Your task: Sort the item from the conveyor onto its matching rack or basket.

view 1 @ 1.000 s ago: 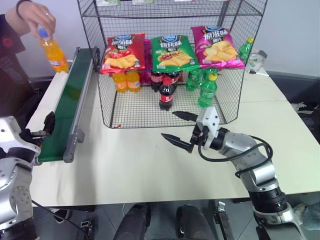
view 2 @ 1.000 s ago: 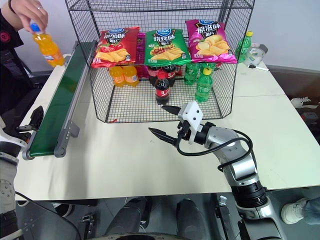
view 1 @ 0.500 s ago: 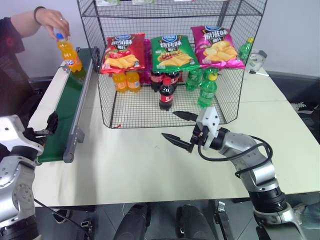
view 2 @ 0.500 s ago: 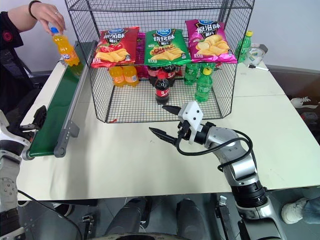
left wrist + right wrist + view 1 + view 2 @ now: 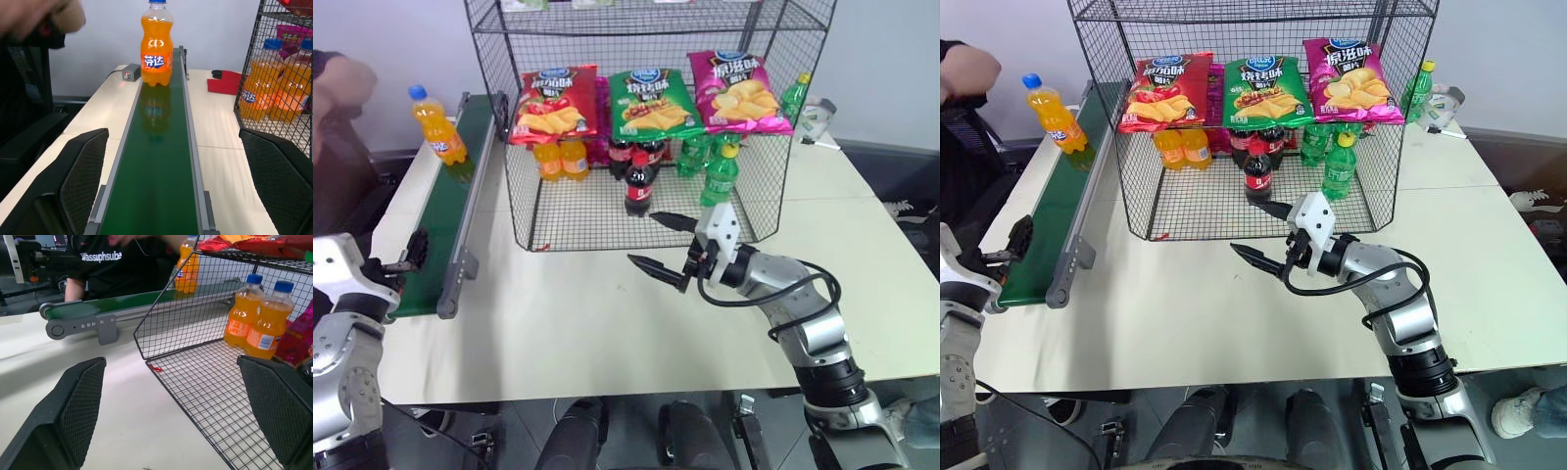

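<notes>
White table; person's blurred hand at far end; red object on tabletop.

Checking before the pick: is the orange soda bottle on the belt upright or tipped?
Upright: the orange soda bottle stands on its base on the conveyor, blue cap up, nothing touching it.

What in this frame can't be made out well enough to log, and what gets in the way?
- Person's hand: blurred in the left wrist view and cut by the top edge.
- Top tier of the rack: cut off by the eye views' upper edge, its contents unreadable.
- Rear bottles behind the red-capped cola bottle: partly hidden by chip bags and mesh.
- Orange soda bottle on the conveyor: its cap is cut off in the right wrist view by the top edge.
</notes>
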Available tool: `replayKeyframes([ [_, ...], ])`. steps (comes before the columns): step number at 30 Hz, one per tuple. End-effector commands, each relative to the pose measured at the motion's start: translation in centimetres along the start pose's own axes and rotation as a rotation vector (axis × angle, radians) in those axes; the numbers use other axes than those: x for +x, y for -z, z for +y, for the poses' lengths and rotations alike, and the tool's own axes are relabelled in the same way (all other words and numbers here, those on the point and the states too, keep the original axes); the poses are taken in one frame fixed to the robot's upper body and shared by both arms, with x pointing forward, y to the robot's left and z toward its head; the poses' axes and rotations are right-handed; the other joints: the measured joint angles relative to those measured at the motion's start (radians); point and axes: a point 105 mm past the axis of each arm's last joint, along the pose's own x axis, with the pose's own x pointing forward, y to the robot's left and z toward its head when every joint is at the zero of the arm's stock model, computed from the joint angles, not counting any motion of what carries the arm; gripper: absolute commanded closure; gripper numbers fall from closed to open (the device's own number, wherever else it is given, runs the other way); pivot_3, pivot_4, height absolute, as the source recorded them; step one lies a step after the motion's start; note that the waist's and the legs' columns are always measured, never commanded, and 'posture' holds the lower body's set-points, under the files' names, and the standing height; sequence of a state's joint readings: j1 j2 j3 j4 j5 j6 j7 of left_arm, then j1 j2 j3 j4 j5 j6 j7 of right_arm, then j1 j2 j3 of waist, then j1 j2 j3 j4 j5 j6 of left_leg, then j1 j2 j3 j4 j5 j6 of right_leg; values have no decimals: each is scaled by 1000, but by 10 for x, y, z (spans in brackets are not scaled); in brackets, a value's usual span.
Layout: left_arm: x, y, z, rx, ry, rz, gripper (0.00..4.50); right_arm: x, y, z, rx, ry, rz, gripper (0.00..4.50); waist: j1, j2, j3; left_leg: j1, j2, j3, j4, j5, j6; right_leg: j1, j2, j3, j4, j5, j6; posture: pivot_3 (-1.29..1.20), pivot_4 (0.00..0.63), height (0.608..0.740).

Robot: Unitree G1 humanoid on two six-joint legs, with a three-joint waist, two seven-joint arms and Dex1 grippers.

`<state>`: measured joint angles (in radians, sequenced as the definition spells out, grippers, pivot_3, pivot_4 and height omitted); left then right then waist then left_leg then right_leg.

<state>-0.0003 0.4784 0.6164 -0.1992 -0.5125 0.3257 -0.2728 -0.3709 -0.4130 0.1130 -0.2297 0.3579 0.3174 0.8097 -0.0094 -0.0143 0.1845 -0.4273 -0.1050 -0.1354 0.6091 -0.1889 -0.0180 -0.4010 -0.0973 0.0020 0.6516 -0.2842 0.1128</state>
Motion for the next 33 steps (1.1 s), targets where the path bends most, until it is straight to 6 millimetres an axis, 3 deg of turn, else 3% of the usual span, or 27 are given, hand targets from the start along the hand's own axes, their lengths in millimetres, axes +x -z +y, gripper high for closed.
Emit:
replayKeyframes([
  [1, -1, -13, 3, 17, -14, -54, 20, 3, -12, -1, -44, -9, -42, 0, 0, 0, 0, 0, 0, 0, 0, 0, 0, 0, 0, 0, 0, 0, 0, 0, 150, 740],
  [12, -4, -18, 22, 26, -106, -89, 20, 3, -12, 1, -41, -4, -45, 0, 0, 0, 0, 0, 0, 0, 0, 0, 0, 0, 0, 0, 0, 0, 0, 0, 150, 740],
  [33, 5, -19, 23, 19, -104, -103, 20, 8, -13, 0, -52, -5, -59, 0, -1, 0, 0, 0, 0, 0, 0, 0, 0, 0, 0, 0, 0, 1, 2, 0, 150, 740],
])
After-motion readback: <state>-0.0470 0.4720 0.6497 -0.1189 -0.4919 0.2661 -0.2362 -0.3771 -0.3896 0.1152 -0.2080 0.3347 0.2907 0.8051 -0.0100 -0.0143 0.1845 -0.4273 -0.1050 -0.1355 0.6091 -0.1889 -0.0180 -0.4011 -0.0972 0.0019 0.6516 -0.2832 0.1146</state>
